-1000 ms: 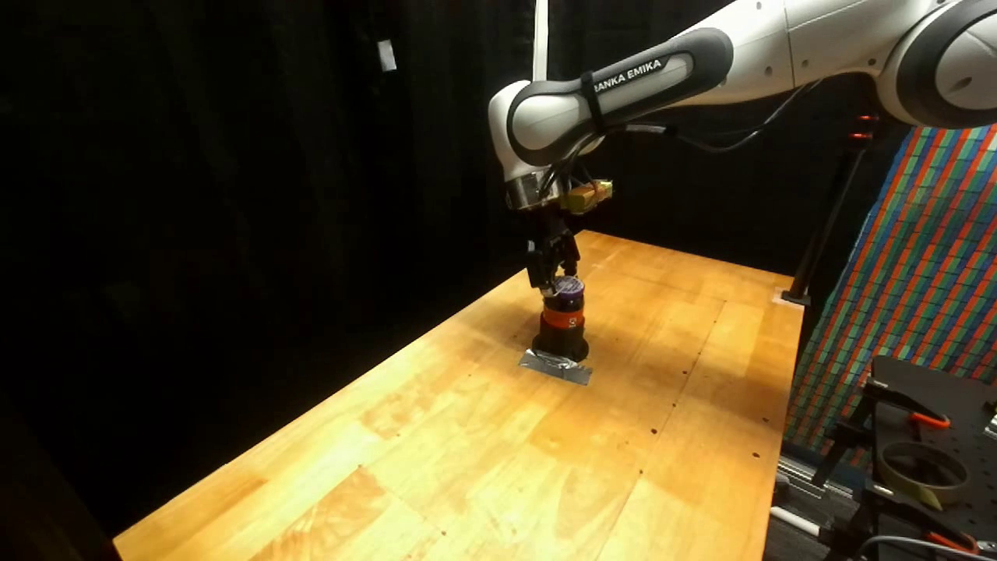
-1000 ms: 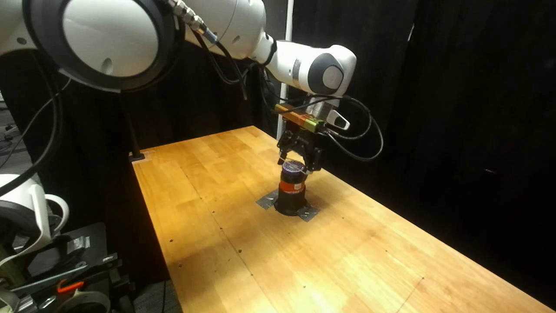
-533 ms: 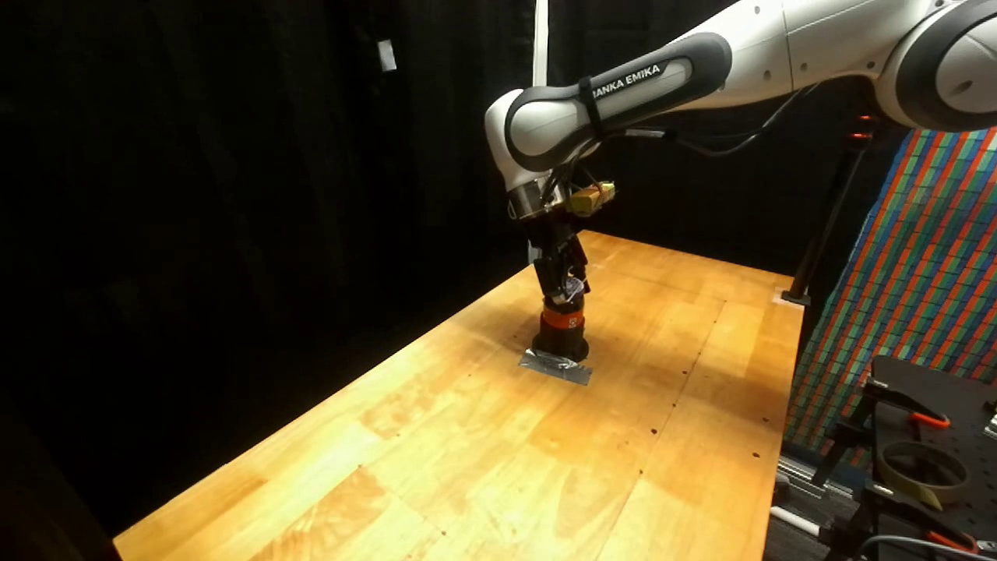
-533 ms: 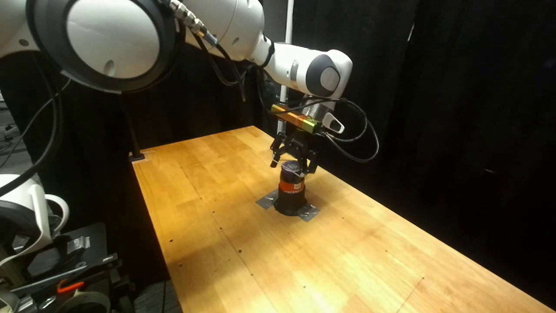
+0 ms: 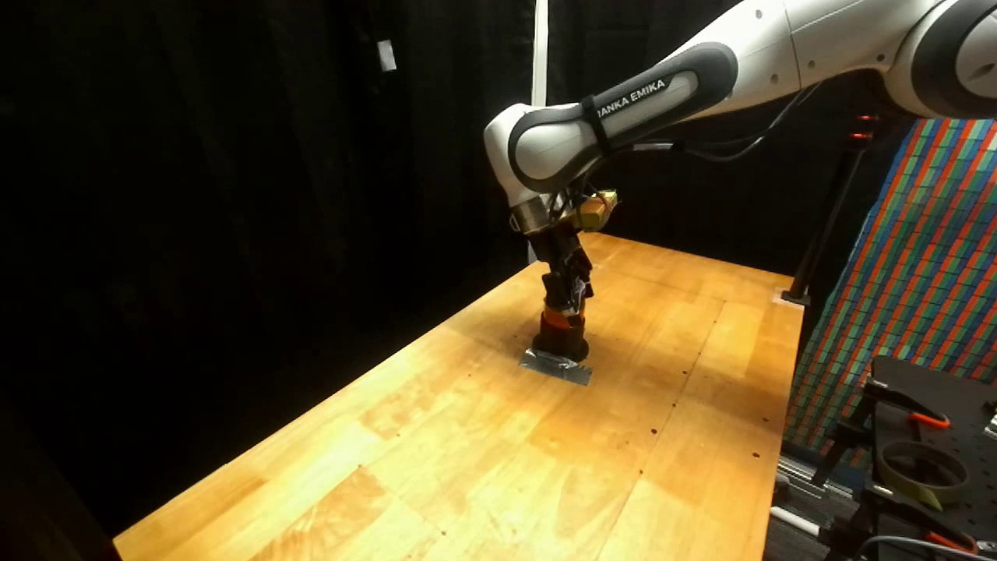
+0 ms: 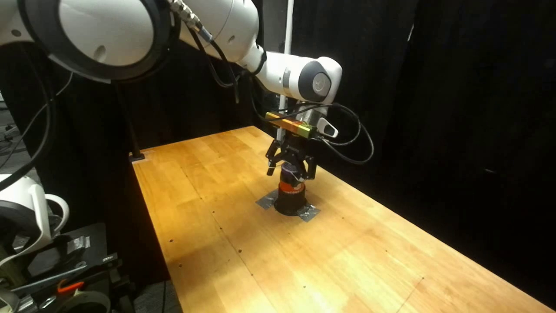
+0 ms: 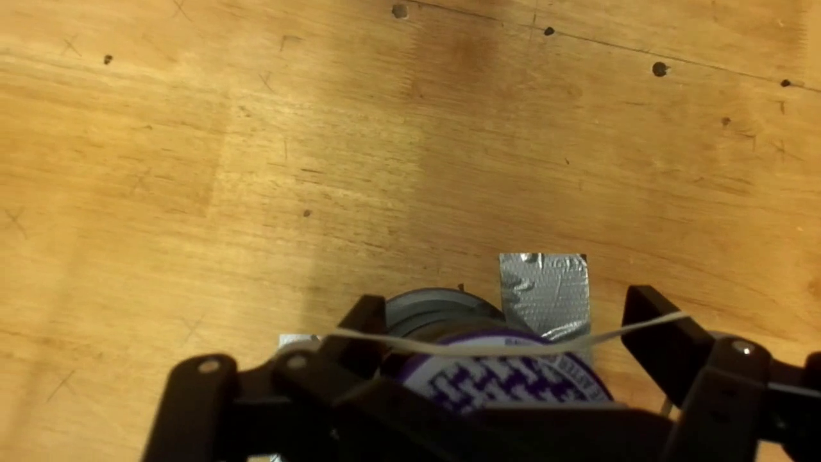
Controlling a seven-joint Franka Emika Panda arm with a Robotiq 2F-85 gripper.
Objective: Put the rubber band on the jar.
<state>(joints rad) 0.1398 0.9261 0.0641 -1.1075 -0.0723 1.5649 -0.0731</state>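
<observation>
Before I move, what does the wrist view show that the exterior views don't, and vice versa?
Only the wrist view: lettering along the edge of the round purple-and-white lid.
Only the exterior views: the white-and-grey robot arm, the yellowish box fixed to it, and the black cloth curtain.
Both: the thin off-white rubber band (only pieces from outside), the open black gripper, the black cylindrical jar, the silver duct tape and the wooden table.

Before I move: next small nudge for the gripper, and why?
I'd probably nudge the gripper toward the top of the wrist view, so the rubber band may slip past the jar lid: there it spans the open fingers and its visible strand bows across the lid.
</observation>
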